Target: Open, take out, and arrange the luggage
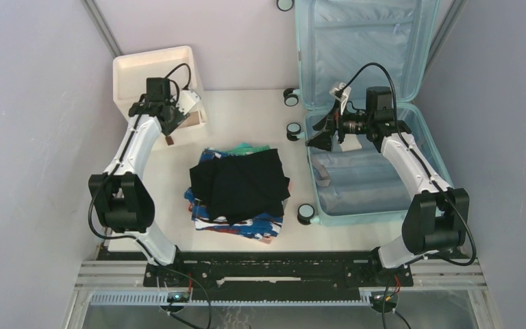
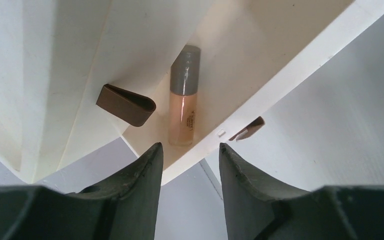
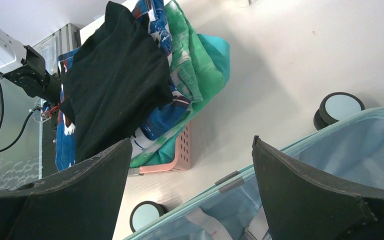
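Note:
The pale aqua luggage [image 1: 363, 181] lies open at the right of the table, its lid [image 1: 356, 48] leaning against the back wall. Blue lining, grey straps and a flat white item show inside. My right gripper [image 1: 318, 140] is open and empty above the luggage's left rim, and the zipper edge [image 3: 300, 145] shows between its jaws [image 3: 191, 147]. My left gripper [image 1: 171, 131] is open and empty at the pulled-out drawer [image 1: 195, 118] of the cream cabinet [image 1: 144, 68]. In the left wrist view its jaws [image 2: 190, 152] stand just short of the drawer's edge, where a small bottle [image 2: 184, 95] with a grey cap lies.
A pile of folded clothes [image 1: 240, 184], black on top, fills a pink basket [image 3: 177, 155] mid-table. Brown loop handles [image 2: 126, 104] hang from the drawers. The luggage's casters [image 3: 341, 106] stick out toward the basket. Walls close in the table on both sides.

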Controlling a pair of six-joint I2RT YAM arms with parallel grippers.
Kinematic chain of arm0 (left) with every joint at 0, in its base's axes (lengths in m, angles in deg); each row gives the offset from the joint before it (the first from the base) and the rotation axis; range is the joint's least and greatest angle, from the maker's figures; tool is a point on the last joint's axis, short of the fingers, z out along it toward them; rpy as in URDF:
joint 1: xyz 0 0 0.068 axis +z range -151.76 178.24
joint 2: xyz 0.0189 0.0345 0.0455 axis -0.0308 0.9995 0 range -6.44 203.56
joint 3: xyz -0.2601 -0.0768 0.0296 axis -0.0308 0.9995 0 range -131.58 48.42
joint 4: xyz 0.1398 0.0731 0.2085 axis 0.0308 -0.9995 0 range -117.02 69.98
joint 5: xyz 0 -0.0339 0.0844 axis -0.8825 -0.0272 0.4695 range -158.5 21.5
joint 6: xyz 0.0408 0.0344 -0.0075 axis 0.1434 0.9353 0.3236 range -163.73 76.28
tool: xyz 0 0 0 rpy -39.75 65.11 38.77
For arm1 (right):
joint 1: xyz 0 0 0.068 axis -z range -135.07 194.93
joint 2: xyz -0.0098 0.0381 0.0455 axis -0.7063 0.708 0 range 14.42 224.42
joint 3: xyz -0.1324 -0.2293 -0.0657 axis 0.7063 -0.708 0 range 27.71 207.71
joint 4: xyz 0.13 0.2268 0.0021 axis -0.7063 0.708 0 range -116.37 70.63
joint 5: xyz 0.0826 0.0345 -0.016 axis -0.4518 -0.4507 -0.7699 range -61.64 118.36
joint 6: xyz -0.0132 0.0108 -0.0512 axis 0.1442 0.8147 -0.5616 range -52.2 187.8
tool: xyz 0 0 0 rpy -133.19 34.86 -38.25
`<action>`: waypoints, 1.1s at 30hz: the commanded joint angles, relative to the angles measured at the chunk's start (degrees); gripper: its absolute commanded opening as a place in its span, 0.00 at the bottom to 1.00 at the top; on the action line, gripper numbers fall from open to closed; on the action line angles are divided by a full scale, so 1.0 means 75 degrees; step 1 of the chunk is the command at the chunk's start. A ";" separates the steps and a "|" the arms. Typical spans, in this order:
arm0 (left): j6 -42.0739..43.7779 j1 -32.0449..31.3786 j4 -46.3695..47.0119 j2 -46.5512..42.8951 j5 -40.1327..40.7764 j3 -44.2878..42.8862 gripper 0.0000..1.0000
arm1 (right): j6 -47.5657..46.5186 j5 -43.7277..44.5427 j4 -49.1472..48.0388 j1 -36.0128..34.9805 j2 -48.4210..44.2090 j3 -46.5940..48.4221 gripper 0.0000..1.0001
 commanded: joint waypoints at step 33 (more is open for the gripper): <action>-0.8759 0.1701 0.7145 -0.2898 -0.2660 0.6384 0.00 | -0.0191 -0.0122 -0.0052 0.0199 0.0366 0.0353 0.96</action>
